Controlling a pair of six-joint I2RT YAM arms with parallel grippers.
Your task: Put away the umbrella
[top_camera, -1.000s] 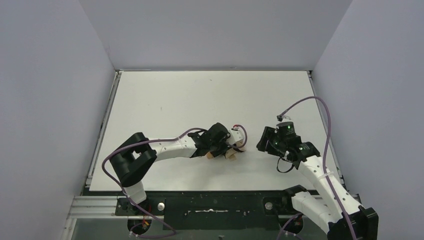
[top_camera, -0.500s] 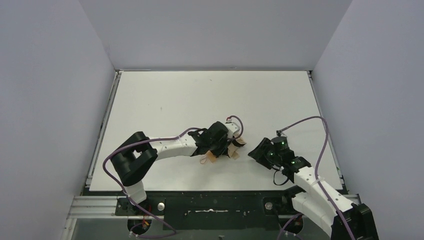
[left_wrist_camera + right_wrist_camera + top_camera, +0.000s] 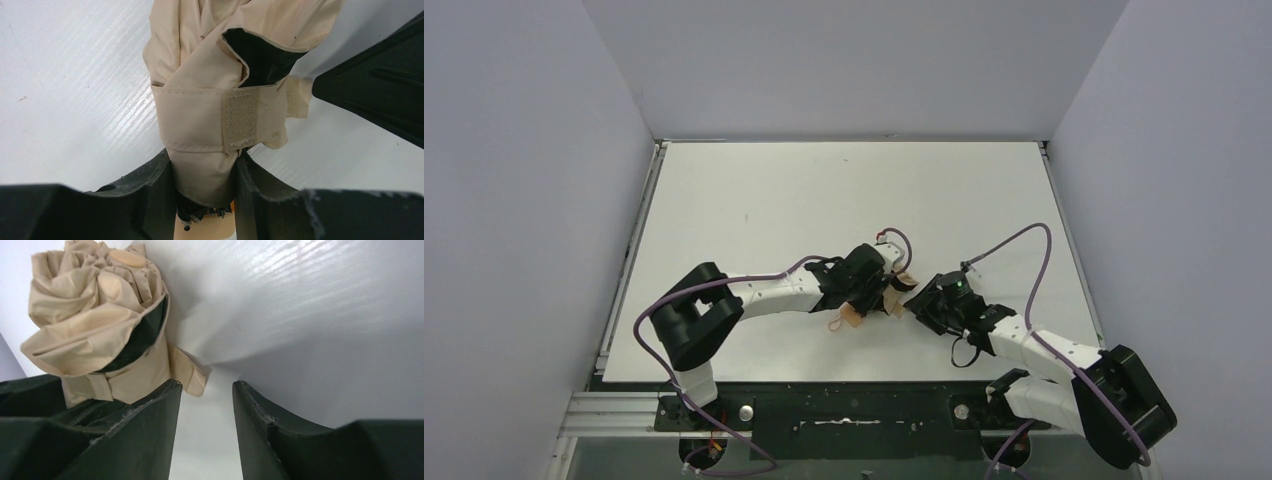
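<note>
Umbrella (image 3: 200, 115), crumpled beige fabric, clenched in left end effector (image 3: 202, 175); right end effector (image 3: 206, 390) released.

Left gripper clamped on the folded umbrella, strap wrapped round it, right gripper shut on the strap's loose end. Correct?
Not the last part. The right gripper is open, holding nothing: the right wrist view shows its fingers apart, the strap's loose end just beyond them. The rest stands: left gripper clamped on the umbrella, strap round it.

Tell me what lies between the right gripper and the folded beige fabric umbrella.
Only a strip of bare white table, seen in the right wrist view; the loose strap tab of the umbrella lies nearest the open right gripper.
</note>
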